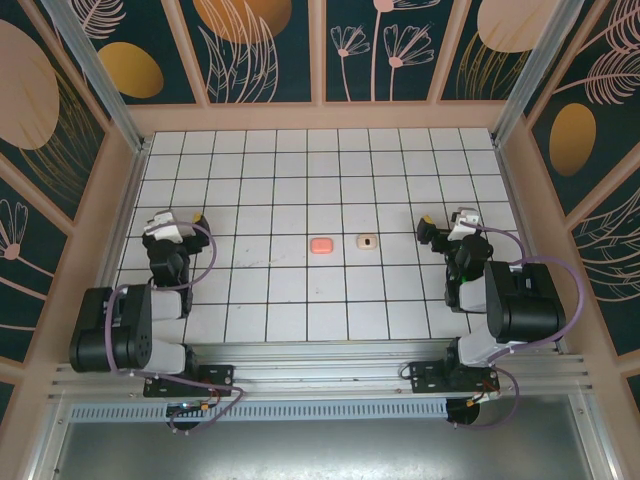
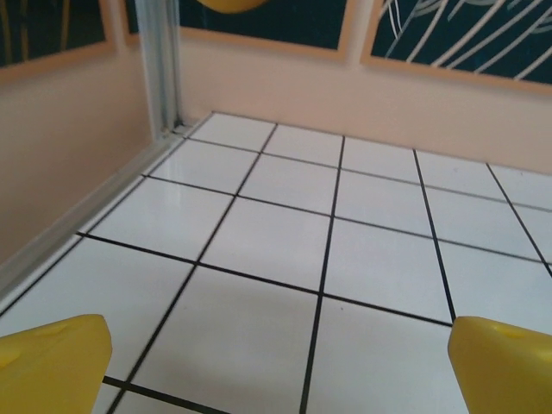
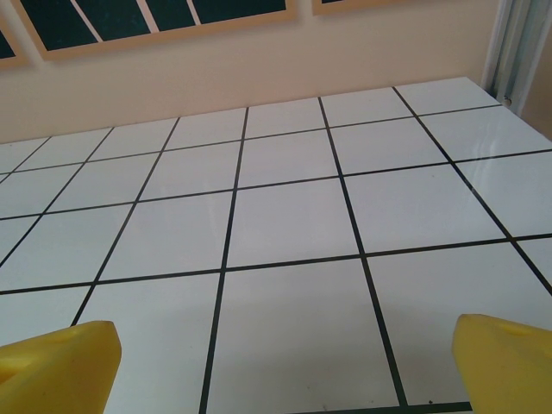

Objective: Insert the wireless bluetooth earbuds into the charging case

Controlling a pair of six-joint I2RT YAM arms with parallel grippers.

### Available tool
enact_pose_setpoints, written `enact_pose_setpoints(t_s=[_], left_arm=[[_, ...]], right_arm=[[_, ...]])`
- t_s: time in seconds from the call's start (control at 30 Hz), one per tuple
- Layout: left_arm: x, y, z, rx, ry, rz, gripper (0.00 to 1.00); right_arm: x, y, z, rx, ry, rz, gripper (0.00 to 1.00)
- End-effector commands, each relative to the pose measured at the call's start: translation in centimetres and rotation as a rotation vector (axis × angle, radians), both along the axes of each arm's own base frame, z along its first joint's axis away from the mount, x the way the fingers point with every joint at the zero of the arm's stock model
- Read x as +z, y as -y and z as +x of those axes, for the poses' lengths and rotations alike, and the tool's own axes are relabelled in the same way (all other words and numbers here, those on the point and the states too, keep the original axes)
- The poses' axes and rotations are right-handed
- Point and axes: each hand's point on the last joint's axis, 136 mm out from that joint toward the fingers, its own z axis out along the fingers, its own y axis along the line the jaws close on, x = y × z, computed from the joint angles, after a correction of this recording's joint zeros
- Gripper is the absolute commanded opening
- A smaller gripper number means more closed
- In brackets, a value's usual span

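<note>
A coral-pink rounded charging case (image 1: 321, 244) lies on the white grid table near its middle. Just to its right lies a pale peach box-like piece with a dark spot on top, apart from the case. My left gripper (image 1: 178, 216) is moving at the left side of the table, well left of the case, open with nothing between its yellow fingertips (image 2: 53, 362). My right gripper (image 1: 445, 218) rests at the right, about two tiles right of the peach piece, open as well, with bare tiles between its yellow fingertips (image 3: 507, 362).
The white gridded table (image 1: 320, 170) is boxed in by pale peach walls with dark floral panels. Aluminium posts stand at the back corners (image 2: 164, 69). Both arm bases sit on the rail at the near edge (image 1: 320, 372).
</note>
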Motion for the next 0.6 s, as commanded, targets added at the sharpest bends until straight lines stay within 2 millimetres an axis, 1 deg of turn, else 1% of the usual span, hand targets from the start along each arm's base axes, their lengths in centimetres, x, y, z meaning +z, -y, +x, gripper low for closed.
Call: enact_pose_setpoints(t_s=[0.0,0.03,0.1,0.23,0.37,0.57], left_arm=[[0.9,1.8,0.8,-0.077,0.068,0.034,0.99],[1.7,1.8,0.5,-0.069,0.123,0.034,0.99],[1.0,1.3,0.6,-0.043,0.073,0.032,0.99],[1.3,1.3,0.5,-0.041,0.089,0.031,0.99],[1.0,2.6,1.0,-0.123,0.064,0.056,0.99],[0.9,2.6,1.1,-0.123,0.063,0.055,0.99]], right_arm=[[1.0,0.0,0.4,0.005,0.038,-0.002,0.99],[1.0,0.0,0.4,0.006,0.036,-0.002,0.99],[1.0,0.0,0.4,0.004,0.038,-0.002,0.99],[1.0,0.0,0.4,0.005,0.037,-0.002,0.99],[1.0,0.0,0.4,0.005,0.036,-0.002,0.99],[0.9,-0.1,0.5,0.008,0.034,-0.002,0.99]])
